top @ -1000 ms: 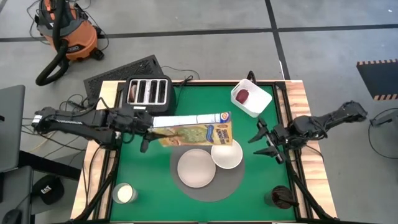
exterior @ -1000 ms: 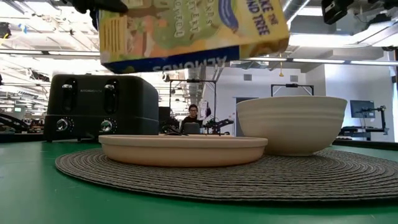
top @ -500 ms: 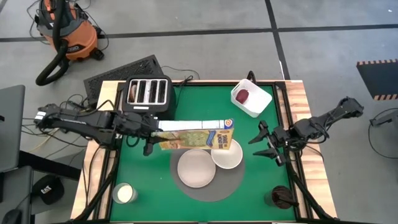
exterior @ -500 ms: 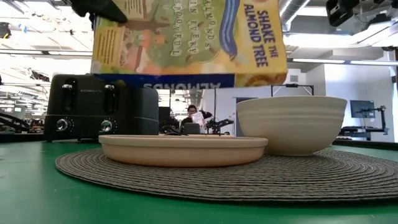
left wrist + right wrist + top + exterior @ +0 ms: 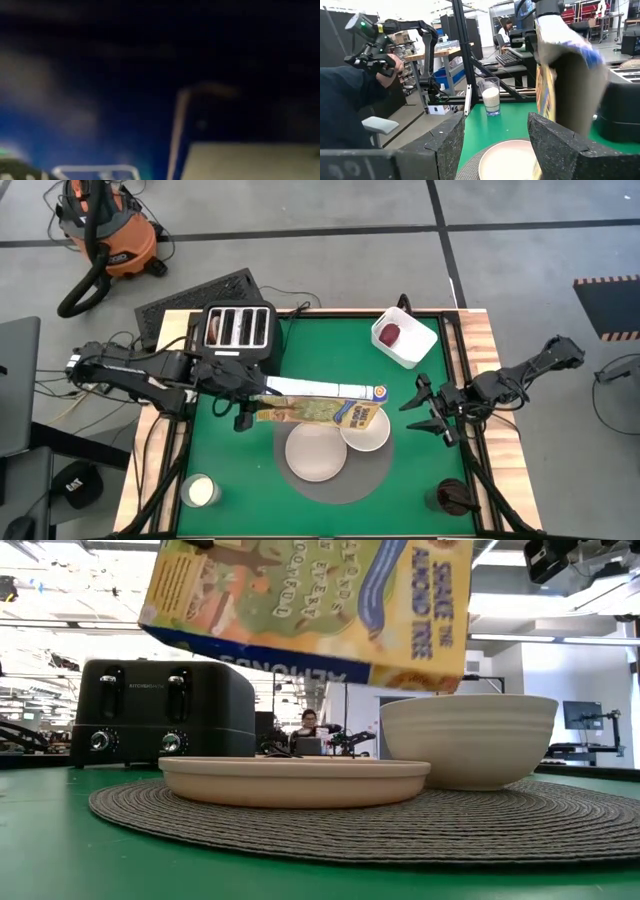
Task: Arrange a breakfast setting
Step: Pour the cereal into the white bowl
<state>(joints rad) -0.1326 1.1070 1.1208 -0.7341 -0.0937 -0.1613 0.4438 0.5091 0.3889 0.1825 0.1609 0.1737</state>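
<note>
The left gripper (image 5: 243,402) grasps the cereal box (image 5: 320,410) at its base, tilting its far end down over the bowl (image 5: 368,432) for pouring. The bowl touches the plate (image 5: 313,452) on the placemat (image 5: 370,477). The right gripper (image 5: 432,412) waits beside the mat, fingers spread.

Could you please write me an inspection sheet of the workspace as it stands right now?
Surface: green table top with a round woven placemat.
Job's things: pale plate and white bowl side by side on the placemat; dark-red fruit in the white square container; cereal box tipped over the bowl.
Clutter: black toaster; glass of milk; dark cup.
Grippers: left gripper holds the cereal box; right gripper open, waiting right of the bowl.
Cables: loose wires at the table's left edge.
Surroundings: orange vacuum on the floor; a person at a desk behind.
</note>
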